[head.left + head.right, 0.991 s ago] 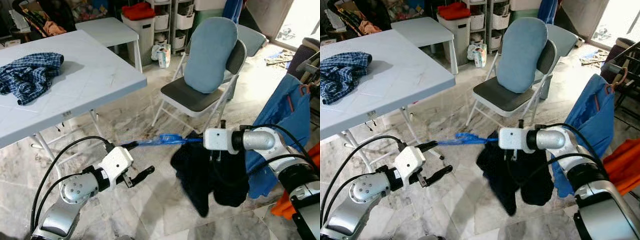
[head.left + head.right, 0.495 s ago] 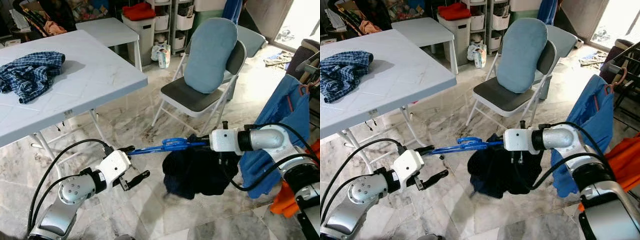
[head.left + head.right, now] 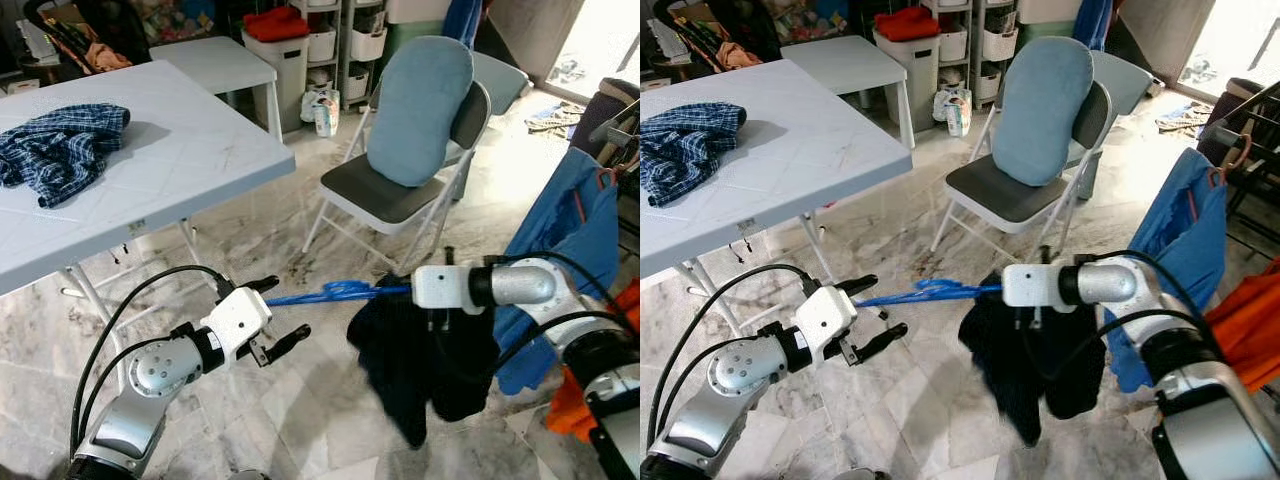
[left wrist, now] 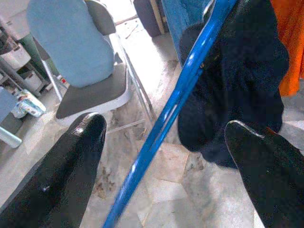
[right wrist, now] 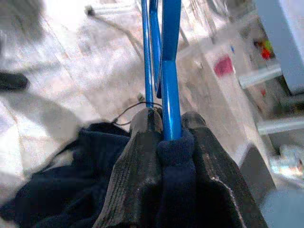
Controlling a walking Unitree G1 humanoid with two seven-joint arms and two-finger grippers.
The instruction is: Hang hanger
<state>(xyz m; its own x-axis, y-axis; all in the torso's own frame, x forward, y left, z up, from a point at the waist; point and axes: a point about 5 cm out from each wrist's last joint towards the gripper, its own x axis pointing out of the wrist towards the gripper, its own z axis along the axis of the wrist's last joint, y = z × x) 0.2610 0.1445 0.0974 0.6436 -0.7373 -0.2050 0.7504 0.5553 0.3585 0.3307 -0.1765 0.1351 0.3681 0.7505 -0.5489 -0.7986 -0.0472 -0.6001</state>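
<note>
My right pincer (image 3: pixel 400 290) grips the hanger (image 3: pixel 330 293) with its garment (image 3: pixel 425 365); left pincer (image 3: pixel 270 315) released. Hanging remains undone.

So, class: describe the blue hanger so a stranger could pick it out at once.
Find the folding chair with the pale blue cushion; on the marble floor before it, two silver arms reach towards each other. The hanger is the thin bright-blue bar spanning between them, a dark garment drooping from its right end.
</note>
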